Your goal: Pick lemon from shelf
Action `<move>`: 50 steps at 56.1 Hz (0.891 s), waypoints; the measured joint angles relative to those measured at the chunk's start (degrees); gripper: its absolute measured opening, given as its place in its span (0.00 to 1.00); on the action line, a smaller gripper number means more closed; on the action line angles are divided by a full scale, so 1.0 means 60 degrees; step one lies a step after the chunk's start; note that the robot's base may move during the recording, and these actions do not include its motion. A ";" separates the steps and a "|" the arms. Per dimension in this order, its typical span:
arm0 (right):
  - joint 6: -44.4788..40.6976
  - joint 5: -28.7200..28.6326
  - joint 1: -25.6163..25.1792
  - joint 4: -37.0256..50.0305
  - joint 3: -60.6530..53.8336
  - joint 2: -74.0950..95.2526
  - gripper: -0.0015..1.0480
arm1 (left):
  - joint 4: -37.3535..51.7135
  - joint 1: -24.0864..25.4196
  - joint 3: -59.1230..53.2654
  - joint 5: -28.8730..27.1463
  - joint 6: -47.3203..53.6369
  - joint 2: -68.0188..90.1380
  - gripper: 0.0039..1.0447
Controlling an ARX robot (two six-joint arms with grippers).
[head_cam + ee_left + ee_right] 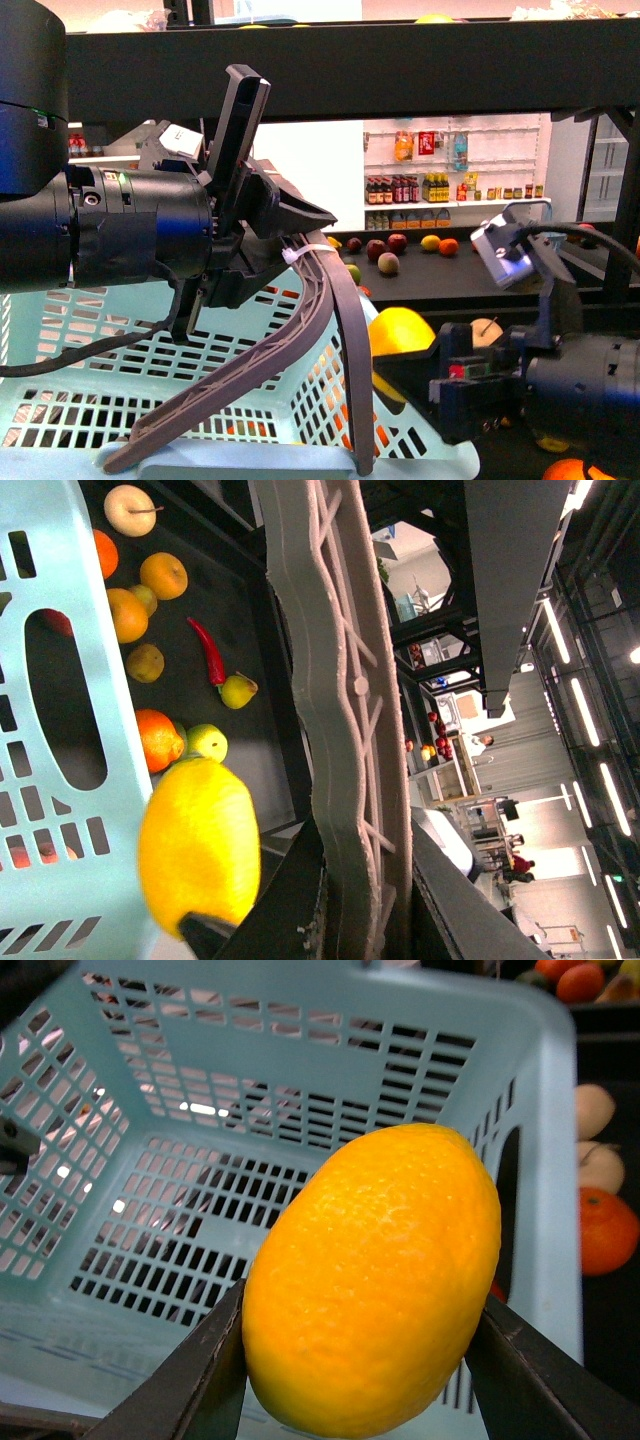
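My right gripper (pixel 355 1360) is shut on the large yellow lemon (pixel 375 1275), its black jaws pressing both sides. It holds the lemon (pixel 400 335) at the right rim of the pale blue basket (pixel 150 380), in front of the black shelf (pixel 350 55). The lemon (pixel 198 845) also shows in the left wrist view beside the basket wall (pixel 60 680). My left gripper (pixel 245 265) is shut on the grey basket handle (pixel 330 300), which runs between its jaws in the left wrist view (pixel 335 730).
Several oranges, an apple (pixel 130 508), a red chilli (pixel 208 652) and small green fruits lie on the shelf's dark deck (pixel 250 630). More fruit (pixel 387 262) lies further back. White racks of bottles (pixel 420 185) stand behind. The shelf's top beam hangs above.
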 joint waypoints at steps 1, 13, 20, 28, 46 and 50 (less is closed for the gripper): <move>0.0022 0.0025 0.0055 0.0000 0.0000 0.0076 0.52 | 0.0000 0.0000 0.0000 0.0000 0.0000 0.0000 0.11; 0.0011 0.0302 0.0412 -0.0131 0.0124 0.0463 0.62 | 0.0000 0.0000 0.0000 -0.0015 0.0004 0.0000 0.11; 0.0244 0.0546 0.0313 -0.0058 0.0277 0.0408 0.85 | 0.0000 0.0000 0.0000 -0.0018 0.0004 0.0000 0.11; 0.0106 0.1446 -0.0397 -0.0324 0.0164 -0.0710 0.93 | 0.0000 0.0000 0.0000 -0.0022 0.0000 0.0000 0.11; -0.0882 0.2295 -0.2543 -0.3585 -0.2863 -0.7603 0.93 | 0.0000 0.0000 0.0000 -0.0029 0.0004 0.0000 0.11; -0.1104 0.2364 -0.2878 -0.4801 -0.3534 -0.9395 0.93 | 0.0000 0.0000 0.0000 -0.0025 0.0004 0.0000 0.11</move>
